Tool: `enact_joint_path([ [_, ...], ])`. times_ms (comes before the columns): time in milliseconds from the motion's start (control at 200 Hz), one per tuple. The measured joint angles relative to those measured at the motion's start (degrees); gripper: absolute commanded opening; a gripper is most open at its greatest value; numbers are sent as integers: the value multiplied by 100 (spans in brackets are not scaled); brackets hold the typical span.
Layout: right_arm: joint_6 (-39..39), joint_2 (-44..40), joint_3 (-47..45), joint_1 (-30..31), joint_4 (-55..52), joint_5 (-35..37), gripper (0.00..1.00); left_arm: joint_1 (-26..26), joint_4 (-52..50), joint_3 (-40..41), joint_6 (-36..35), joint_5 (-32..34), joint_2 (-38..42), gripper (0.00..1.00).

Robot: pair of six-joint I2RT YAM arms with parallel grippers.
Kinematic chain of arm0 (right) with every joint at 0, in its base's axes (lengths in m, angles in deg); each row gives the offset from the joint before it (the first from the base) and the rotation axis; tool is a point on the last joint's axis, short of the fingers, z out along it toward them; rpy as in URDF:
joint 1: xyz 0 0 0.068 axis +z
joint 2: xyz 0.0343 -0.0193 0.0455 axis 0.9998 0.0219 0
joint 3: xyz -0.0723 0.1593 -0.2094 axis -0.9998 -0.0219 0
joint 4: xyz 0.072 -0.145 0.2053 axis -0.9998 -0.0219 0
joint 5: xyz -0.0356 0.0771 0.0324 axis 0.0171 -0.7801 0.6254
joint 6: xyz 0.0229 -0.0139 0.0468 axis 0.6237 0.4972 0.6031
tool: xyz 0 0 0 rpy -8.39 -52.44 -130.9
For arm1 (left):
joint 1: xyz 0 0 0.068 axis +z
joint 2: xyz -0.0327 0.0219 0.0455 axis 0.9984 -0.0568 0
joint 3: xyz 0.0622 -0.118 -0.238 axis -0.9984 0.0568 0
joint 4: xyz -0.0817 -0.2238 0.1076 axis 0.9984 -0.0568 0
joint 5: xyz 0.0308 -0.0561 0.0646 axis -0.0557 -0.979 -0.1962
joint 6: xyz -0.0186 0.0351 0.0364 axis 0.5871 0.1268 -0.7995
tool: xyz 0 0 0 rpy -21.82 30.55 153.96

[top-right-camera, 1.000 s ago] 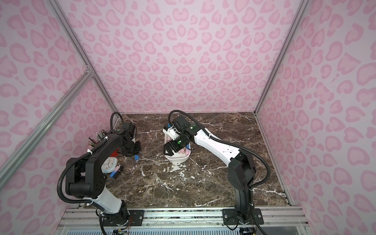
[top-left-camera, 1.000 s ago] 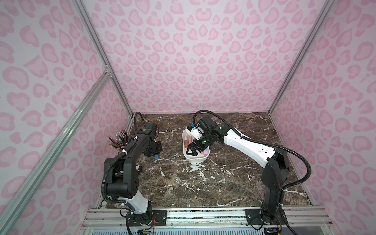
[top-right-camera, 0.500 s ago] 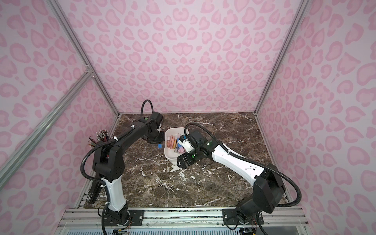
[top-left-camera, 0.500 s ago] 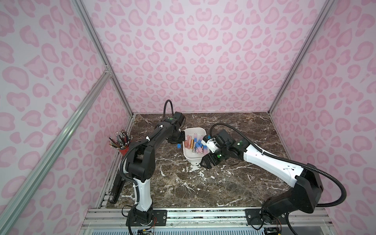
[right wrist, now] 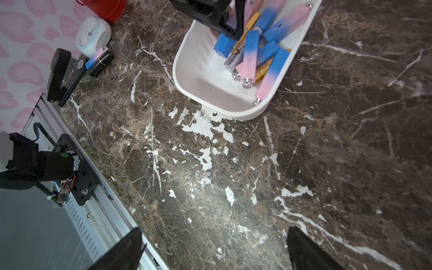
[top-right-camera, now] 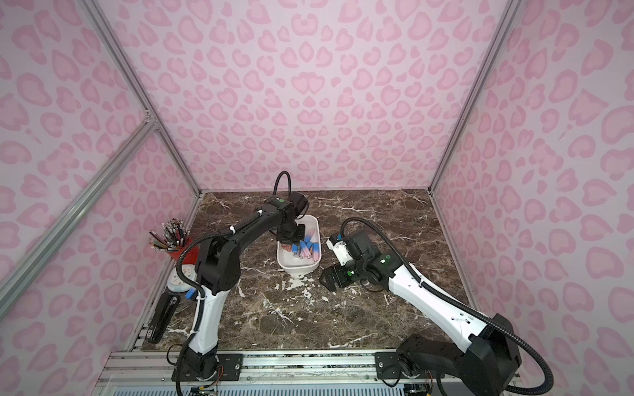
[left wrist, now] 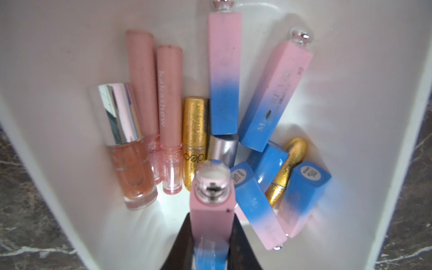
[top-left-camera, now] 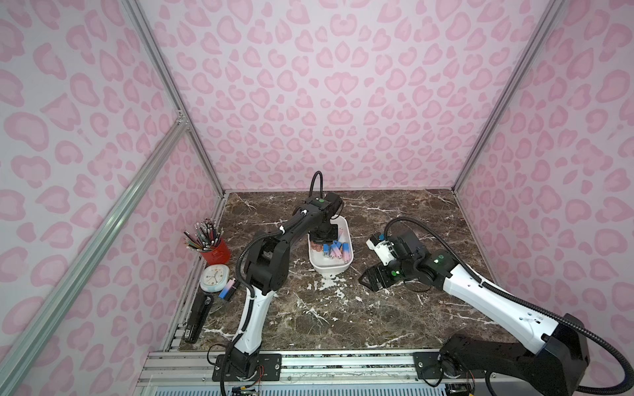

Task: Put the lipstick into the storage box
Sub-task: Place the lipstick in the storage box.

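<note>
- The left gripper (left wrist: 211, 236) pinches a pink-and-blue lipstick (left wrist: 211, 205) over the storage box (top-left-camera: 328, 269). It should probably sink toward the bare white floor, clear of the pile, before letting go.
- The right gripper (right wrist: 215, 233), fingers spread and empty, hangs beside the box.
- The box holds many lipsticks and glosses.
- The red cup (top-left-camera: 216, 253) holds pencils (top-left-camera: 202, 235).

L arm (top-left-camera: 297, 220) to box (top-left-camera: 328, 268) (R (top-left-camera: 480, 294) away)

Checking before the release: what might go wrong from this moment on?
1. The left gripper holds a pink-blue lipstick over the crowded end of the storage box; dropped there, it may land on other tubes and slide.
2. A second lipstick lies beside the clock, likely awkward to grip.
</note>
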Motion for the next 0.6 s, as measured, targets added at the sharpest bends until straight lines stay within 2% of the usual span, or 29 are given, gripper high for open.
enact_joint_path([
  [130,-68,-162,-127,-153,-4,-22,99,-74,-46,-37,96,4,-33,22],
  [230,-122,-240,-175,-264,-4,-28,99,-116,-72,-37,138,9,-31,35],
  [250,-142,-251,-181,-275,-2,-31,99,-125,-76,-37,142,9,-22,42],
  [300,-160,-269,-188,-289,2,-61,99,-144,-92,-31,173,11,26,46],
  [485,-216,-125,-195,-313,103,-151,99,-146,-101,199,173,87,645,49],
  [600,-214,70,-160,-313,188,-260,99,-116,-85,872,63,308,1294,50],
])
